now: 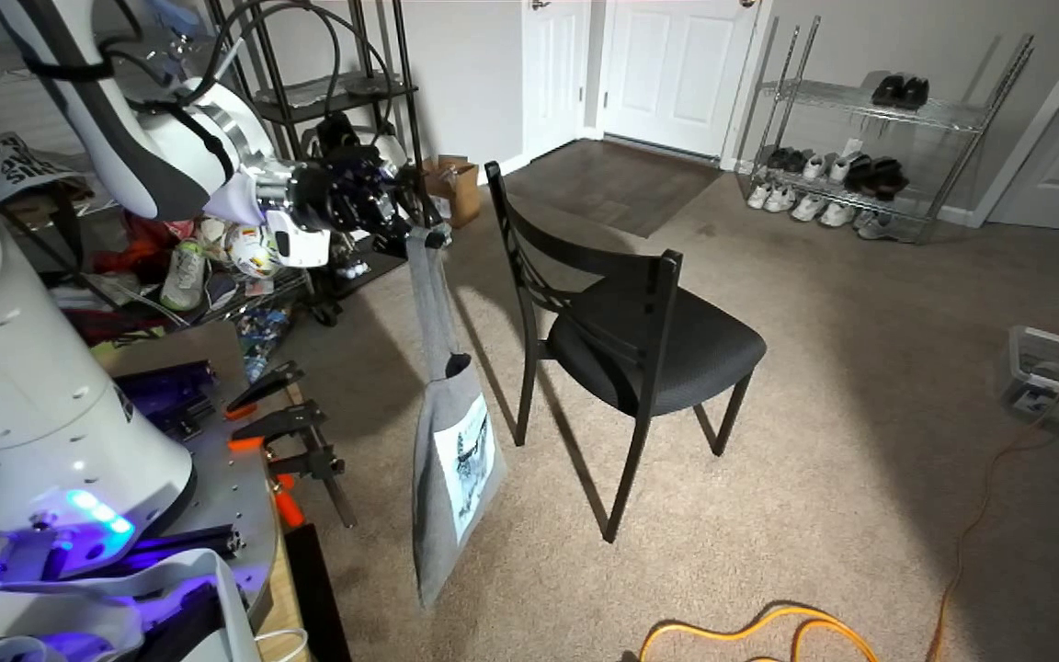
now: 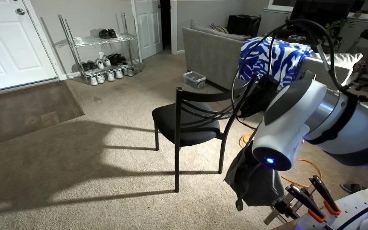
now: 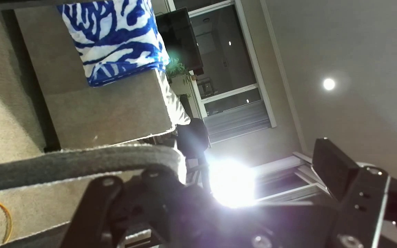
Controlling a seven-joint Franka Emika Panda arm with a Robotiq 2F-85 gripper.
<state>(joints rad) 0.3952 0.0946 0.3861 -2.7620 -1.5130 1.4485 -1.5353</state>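
The pincer [image 3: 246,172], fingers [image 3: 333,168] apart in the wrist view, has a gray strap [image 3: 81,163] over one. In an exterior view, the strap's bag [image 1: 456,473] hangs near a black chair [image 1: 677,354]; in an exterior view, the arm [image 2: 289,124] partly hides the bag.

White arm [image 2: 361,127] reached out from its base [image 1: 61,450], where blue lights [image 1: 97,510] glowed. Forearm [image 1: 108,129], with a black band [image 1: 70,70] strapped round it, sloped down to the wrist [image 2: 283,132]. A round blue lamp [image 2: 269,160] was lit on the wrist's end. From where I stood, the wrist was bent so that the gripper [image 3: 246,172] pointed away from the base, nearer level than upright. Its dark fingers [image 3: 334,170] were well spread, with a wide gap between the tips. In an exterior view the wrist hid most of the gripper.
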